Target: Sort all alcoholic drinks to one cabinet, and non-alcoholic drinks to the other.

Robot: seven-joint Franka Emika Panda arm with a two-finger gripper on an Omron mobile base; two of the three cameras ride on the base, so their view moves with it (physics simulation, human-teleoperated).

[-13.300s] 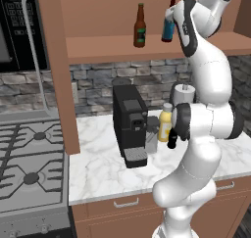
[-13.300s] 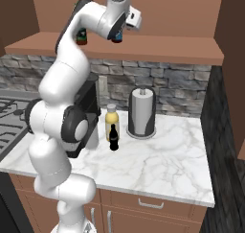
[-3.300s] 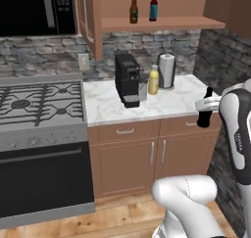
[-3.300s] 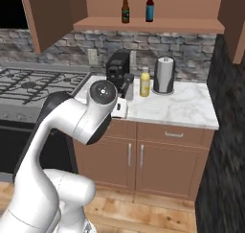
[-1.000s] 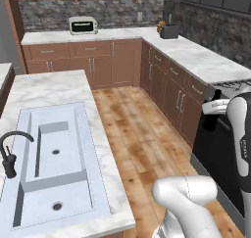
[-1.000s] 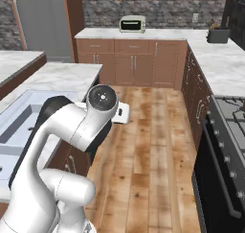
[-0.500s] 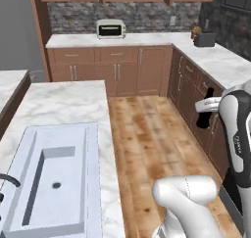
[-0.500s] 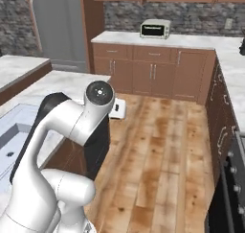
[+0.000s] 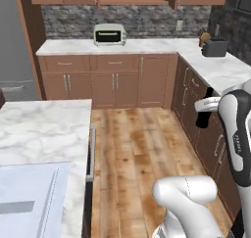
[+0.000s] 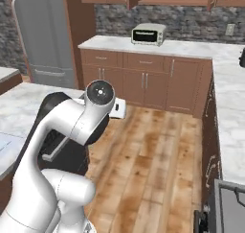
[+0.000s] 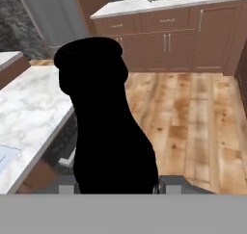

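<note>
Cola bottle in my grip.
My gripper point(image 11: 116, 182) clamps the black cola bottle point(image 11: 106, 127), apparently upright between my fingers.

Small black contour cola bottle point(image 11: 106, 122): solid black, no markings visible from the hand view. Boxy silver toaster oven point(image 9: 110, 35): pale silver with a black window. L-shaped marble counter point(image 9: 147, 46): white with faint grey veining; island top point(image 9: 41, 129) the same marble. Lower drawer cabinets point(image 9: 115, 80): reddish-brown wood, thin silver handles. Plank floor point(image 9: 142, 154): warm orange-brown with lighter and darker streaks. Stone backsplash point(image 10: 191, 18): mottled dark grey. Tall fridge point(image 10: 40, 30): flat grey. Robot arm point(image 10: 76, 126): white, dark joints.
</note>
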